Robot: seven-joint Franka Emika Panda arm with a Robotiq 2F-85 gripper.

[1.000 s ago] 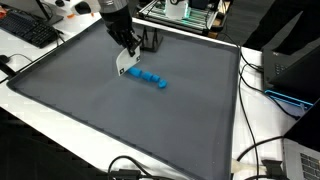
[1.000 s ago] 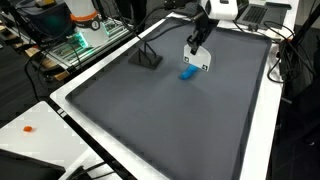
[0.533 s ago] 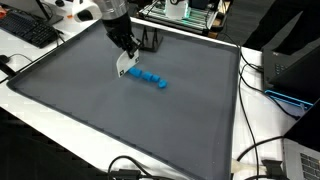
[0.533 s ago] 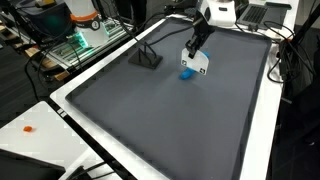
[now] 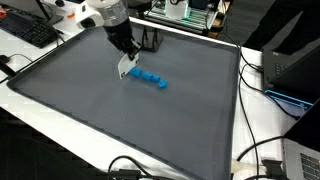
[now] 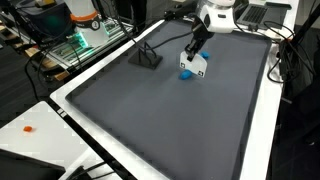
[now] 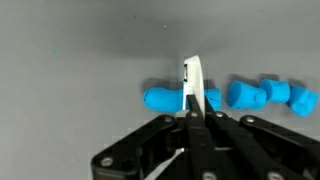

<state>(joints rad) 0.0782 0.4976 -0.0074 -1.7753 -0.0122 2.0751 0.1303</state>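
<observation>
My gripper is shut on a thin white flat piece, which hangs from the fingertips just above the grey mat. A row of several blue pieces lies on the mat right beside the white piece. In the wrist view the white piece stands edge-on between the closed fingers of the gripper, with the blue pieces behind and to both sides of it. In an exterior view the gripper holds the white piece over one blue piece.
A small black stand sits at the mat's back edge, also seen as the black stand. A keyboard, cables and a dark box lie outside the mat's raised border. A tiny orange item rests on the white table.
The arm's upper part has leaned slightly sideways; the held white piece has shifted only a little beside the blue row. The jaws stay shut.
</observation>
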